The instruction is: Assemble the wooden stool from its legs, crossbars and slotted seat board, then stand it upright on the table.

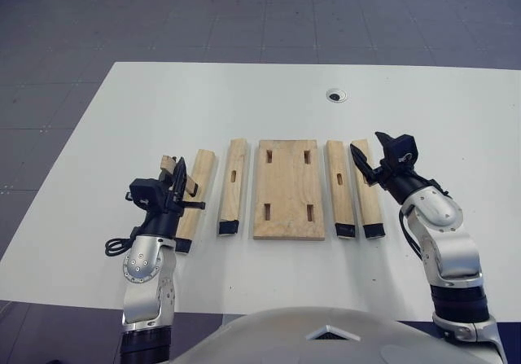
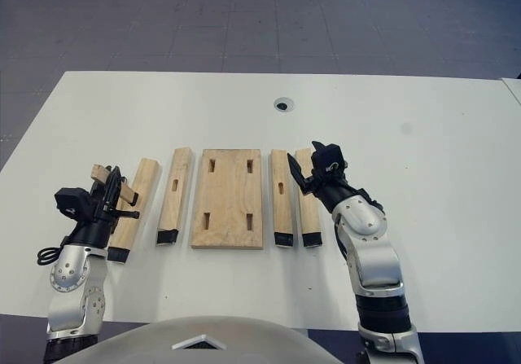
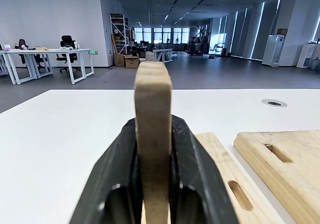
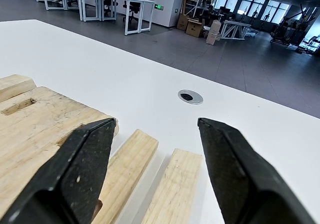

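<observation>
The slotted seat board lies flat at the table's centre. Two legs with black ends lie on each side of it: left outer, left inner, right inner, right outer. My left gripper is shut on a short wooden crossbar, held just above the left outer leg's far end. My right gripper hovers open over the far ends of the two right legs, with nothing between its fingers.
A round cable hole sits in the white table beyond the parts. Bare tabletop extends on the far side and toward both side edges. Grey floor lies past the far edge.
</observation>
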Robot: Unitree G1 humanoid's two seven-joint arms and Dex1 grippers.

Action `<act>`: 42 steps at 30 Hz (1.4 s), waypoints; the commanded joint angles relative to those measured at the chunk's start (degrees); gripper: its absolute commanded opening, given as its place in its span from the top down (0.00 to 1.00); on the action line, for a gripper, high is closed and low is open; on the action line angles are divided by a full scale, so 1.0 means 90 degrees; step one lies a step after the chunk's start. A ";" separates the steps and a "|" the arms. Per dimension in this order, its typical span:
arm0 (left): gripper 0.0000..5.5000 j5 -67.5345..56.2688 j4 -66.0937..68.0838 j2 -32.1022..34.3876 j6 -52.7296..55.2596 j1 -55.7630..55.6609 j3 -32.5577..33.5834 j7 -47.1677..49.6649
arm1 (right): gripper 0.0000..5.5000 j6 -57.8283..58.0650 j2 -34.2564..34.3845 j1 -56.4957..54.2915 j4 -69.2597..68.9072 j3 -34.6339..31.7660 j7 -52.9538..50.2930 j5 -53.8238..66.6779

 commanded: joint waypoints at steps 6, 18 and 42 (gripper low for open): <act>0.92 -0.0144 0.0857 -0.0343 0.0691 -0.0427 -0.0107 0.0201 | 0.45 0.0028 -0.0002 -0.0183 0.0089 -0.0038 0.0018 0.0008; 0.92 0.0075 0.0889 -0.0366 0.0671 -0.0477 -0.0112 0.0282 | 0.45 0.0038 0.0026 -0.0215 0.0111 -0.0047 0.0012 0.0025; 0.55 -0.1017 -0.3786 0.0933 0.3549 -0.0652 0.0897 0.0432 | 0.45 0.0013 0.0122 0.0329 -0.0116 0.0129 -0.0136 -0.0106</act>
